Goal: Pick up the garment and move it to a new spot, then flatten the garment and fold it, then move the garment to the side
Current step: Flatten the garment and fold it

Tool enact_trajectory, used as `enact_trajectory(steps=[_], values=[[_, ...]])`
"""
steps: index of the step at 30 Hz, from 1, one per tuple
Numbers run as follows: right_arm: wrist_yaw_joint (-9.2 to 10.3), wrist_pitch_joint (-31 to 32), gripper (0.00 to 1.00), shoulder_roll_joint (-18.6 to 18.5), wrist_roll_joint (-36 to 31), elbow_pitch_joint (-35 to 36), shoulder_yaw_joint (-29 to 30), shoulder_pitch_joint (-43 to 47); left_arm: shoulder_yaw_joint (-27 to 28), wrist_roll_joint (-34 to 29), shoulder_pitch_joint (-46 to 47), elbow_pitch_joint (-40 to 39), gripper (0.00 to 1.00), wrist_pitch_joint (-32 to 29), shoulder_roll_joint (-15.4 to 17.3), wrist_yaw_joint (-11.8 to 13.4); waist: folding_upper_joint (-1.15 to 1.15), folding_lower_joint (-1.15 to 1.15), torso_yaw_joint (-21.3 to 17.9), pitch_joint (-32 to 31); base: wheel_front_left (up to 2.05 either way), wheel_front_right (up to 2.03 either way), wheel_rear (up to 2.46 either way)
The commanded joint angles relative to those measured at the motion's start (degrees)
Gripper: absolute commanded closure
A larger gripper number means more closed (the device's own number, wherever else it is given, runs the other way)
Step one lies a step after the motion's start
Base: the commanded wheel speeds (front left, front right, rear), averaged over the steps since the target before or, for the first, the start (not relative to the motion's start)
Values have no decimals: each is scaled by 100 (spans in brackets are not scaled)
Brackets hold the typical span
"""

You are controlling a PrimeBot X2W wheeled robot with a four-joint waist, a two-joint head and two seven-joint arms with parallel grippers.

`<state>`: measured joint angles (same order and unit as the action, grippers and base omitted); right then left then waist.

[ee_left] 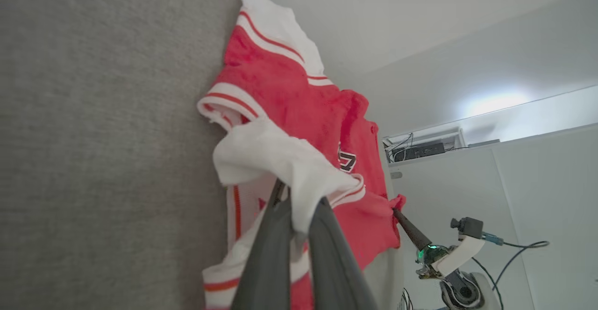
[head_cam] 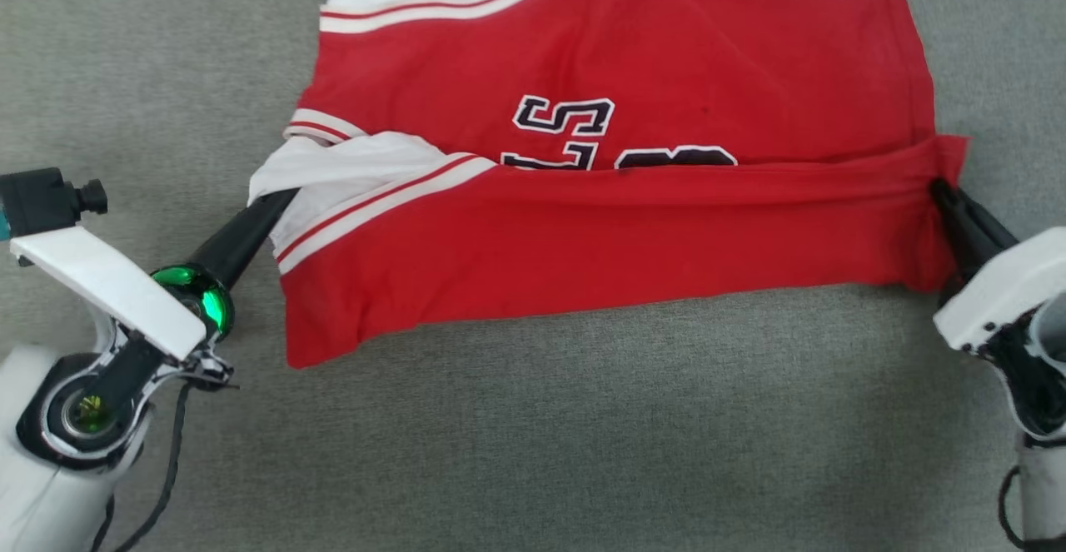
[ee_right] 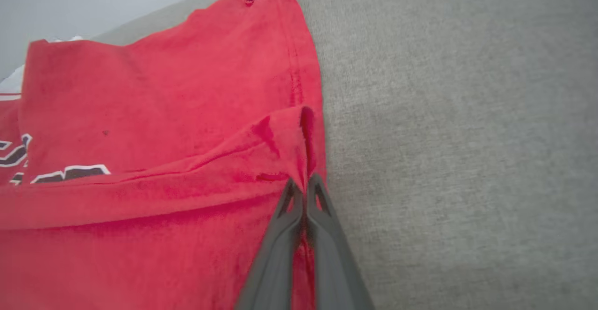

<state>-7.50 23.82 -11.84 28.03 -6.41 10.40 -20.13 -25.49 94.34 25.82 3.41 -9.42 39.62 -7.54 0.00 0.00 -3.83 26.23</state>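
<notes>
**A:** One garment (head_cam: 600,236), red, lying on the grey surface (head_cam: 533,452). Its near long edge is turned up over the lower half of the numerals (head_cam: 566,115). Where do you have it?

**B:** Two holds, one at each end of that turned edge. Left gripper (head_cam: 275,202): fingers pressed together on the white end panel. Right gripper (head_cam: 939,190): pinched tight on the red hem corner.

**A:** Materials?

**B:** Soft matt knit, slightly fuzzy. White panels are edged with red-and-white striped bands, and the numerals are black with white outlines. The surface is a coarse grey weave.

**A:** Handling?

**B:** You should reckon it light and limp. It will likely sag between your two holds and drag on the weave. Take it by hems and corners, not mid-panel, where you would gather a single layer. Carry both ends level, or the fold may skew.
</notes>
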Motion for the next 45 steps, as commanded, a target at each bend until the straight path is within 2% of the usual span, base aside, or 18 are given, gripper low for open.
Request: enact_trajectory(steps=[1,8,9,10,11,12,13,20,23,26,32,35,42,43,45], values=[[3,-117,100,12,-61,-104,-46,-100,58,-98,134,138,100,-58,-40,14,0,0,-66,103,0,0,0],[3,-456,100,-48,-58,-471,-246,-257,-56,-579,275,591,98,-137,-60,15,0,0,-129,138,0,0,0],[3,-507,79,-63,-72,-507,-266,-266,-115,-725,295,638,62,-71,-30,15,0,0,-130,111,0,0,0],[3,-555,59,-75,-96,-547,-303,-272,-202,-899,310,633,16,1,19,15,0,0,-131,77,0,0,0],[3,-573,36,-80,-114,-580,-324,-269,-279,-987,331,609,0,79,54,15,0,0,-126,39,0,0,0],[3,-586,7,-91,-120,-604,-340,-251,-363,-1107,361,586,0,146,113,15,0,0,-118,-4,0,0,0],[3,-608,0,-115,-152,-606,-343,-222,-480,-1279,419,524,0,202,226,14,0,0,-104,-56,0,0,0],[3,-699,0,-206,-249,-320,-197,77,-1433,-2187,784,123,0,568,1156,14,0,0,31,-422,0,0,0],[3,-638,0,-206,-267,-124,-155,208,-1789,-2132,896,-109,0,336,1456,14,0,0,48,-533,0,0,0],[3,-588,0,-160,-287,41,-139,289,-2122,-1984,959,-319,0,-155,1712,14,0,0,25,-586,0,0,0],[3,-538,0,-40,-320,235,-238,330,-2491,-1596,1001,-308,0,-830,1798,14,0,0,-94,-530,0,0,0],[3,-539,0,20,-293,275,-314,320,-2693,-1343,978,-145,0,-1234,1735,14,0,0,-209,-447,0,0,0],[2,-637,0,148,-264,318,-287,309,-2957,-1024,1061,480,0,-1675,1570,23,0,0,-479,-215,0,0,0],[2,-651,0,159,-264,320,-295,310,-3001,-1007,1055,542,4,-1757,1552,31,0,0,-502,-196,0,0,0],[3,-654,0,167,-269,307,-321,312,-3087,-980,1069,564,62,-1862,1518,36,0,0,-537,-171,0,0,0]])
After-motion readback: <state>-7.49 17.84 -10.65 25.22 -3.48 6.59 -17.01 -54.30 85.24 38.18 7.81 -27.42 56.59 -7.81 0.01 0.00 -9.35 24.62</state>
